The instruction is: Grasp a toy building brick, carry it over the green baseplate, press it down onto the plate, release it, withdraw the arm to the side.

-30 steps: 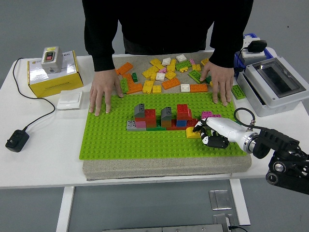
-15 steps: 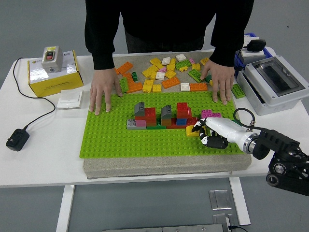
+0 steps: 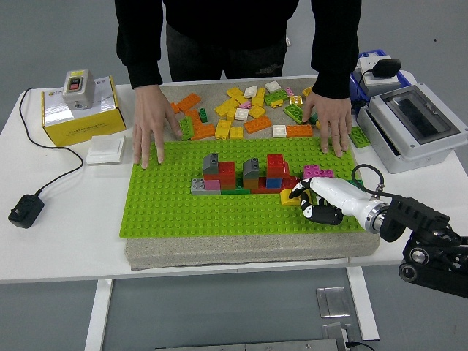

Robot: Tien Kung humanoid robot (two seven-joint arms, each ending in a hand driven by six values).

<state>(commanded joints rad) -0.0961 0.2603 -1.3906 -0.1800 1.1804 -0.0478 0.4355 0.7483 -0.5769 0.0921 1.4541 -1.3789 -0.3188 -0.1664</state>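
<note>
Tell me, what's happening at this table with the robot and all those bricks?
The robot's right hand is holding a yellow brick on the green baseplate, beside a small brick structure. A person across the table holds the plate's far corners flat with both hands. Loose bricks lie behind the plate.

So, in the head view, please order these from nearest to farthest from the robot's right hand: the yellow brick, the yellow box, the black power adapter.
From the right hand:
1. Yellow brick, at its fingertips on the green baseplate.
2. Yellow box, far left corner.
3. Black power adapter, left edge.
</note>
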